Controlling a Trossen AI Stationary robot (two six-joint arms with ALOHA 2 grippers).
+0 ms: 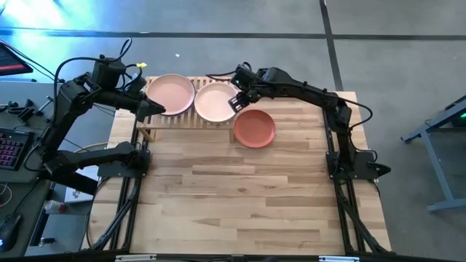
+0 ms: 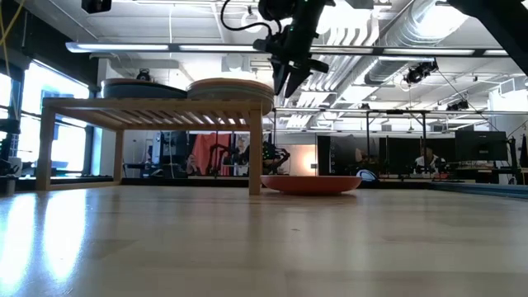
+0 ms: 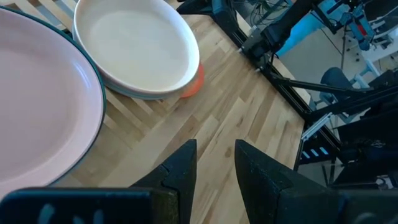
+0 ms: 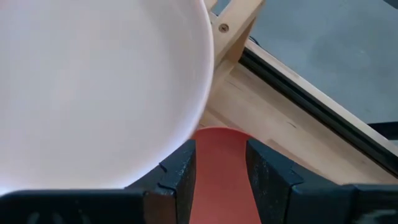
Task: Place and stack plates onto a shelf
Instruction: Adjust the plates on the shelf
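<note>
The shelf [image 1: 182,121] stands at the table's far side and bears two stacks of plates. A pink plate [image 1: 171,94] tops the left stack and a pale beige plate [image 1: 215,102] tops the right one. A terracotta plate [image 1: 254,128] rests flat on the tabletop beside the shelf's right end. My right gripper [image 1: 237,104] hangs open above the gap between the beige plate and the terracotta plate [image 4: 219,163], clear of both in the low view [image 2: 289,81]. My left gripper [image 3: 216,155] stays open at the shelf's left near side, beside the pink plate [image 3: 43,99], with nothing between its fingers.
Bare plank tabletop [image 1: 247,196] stretches from the shelf to the near edge. The shelf's legs [image 2: 255,148] stand just left of the terracotta plate [image 2: 312,183]. Dark arm frames run along both table sides, and a desk with a keyboard [image 1: 9,149] sits off to the left.
</note>
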